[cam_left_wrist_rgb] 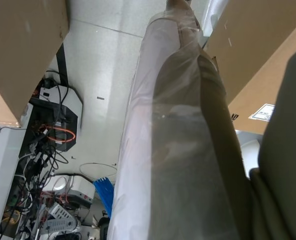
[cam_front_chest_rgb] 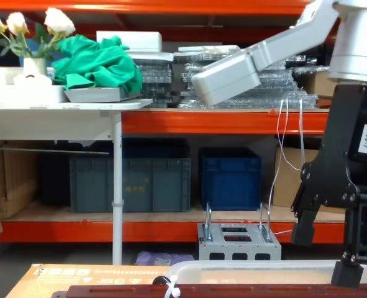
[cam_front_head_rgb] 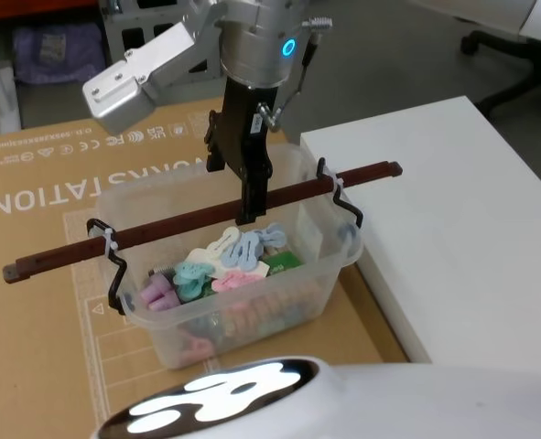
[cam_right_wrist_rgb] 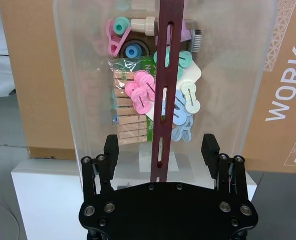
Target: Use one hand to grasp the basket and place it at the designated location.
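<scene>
Where clips lie: basket, on cardboard
Right hand: spread open astride handle, gripping nothing
Room: shelving

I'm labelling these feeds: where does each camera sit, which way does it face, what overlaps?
Head: up high, looking down on the basket; right arm, open right hand.
Chest: low, looking forward at shelving; right hand at right.
Right wrist: behind the right hand, looking into the basket.
Left wrist: faces floor and cables; plastic-wrapped shape close up.
Shared: first three see the right hand astride the handle.
</scene>
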Controlling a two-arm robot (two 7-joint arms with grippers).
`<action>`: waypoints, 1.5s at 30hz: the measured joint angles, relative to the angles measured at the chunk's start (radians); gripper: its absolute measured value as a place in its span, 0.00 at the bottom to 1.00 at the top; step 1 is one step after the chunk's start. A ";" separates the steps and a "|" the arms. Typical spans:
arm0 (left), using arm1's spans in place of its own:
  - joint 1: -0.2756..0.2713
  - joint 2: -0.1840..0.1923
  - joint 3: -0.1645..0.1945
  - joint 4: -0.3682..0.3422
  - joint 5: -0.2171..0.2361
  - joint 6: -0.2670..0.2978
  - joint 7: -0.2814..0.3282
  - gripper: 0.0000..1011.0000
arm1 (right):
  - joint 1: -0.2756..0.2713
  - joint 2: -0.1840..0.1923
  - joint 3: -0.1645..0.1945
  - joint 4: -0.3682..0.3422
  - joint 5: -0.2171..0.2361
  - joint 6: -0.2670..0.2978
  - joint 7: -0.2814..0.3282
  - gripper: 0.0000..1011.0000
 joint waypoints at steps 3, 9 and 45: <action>0.000 0.000 0.000 0.000 0.000 0.000 0.000 0.00 | -0.001 -0.001 0.000 0.002 0.001 -0.001 0.001 0.99; 0.000 0.000 0.000 0.000 0.000 0.000 0.000 0.00 | -0.001 -0.001 -0.001 0.001 0.002 -0.002 0.000 0.99; 0.000 0.000 0.000 0.000 0.000 0.000 0.000 0.00 | -0.037 -0.042 -0.065 0.139 -0.054 -0.110 -0.150 0.99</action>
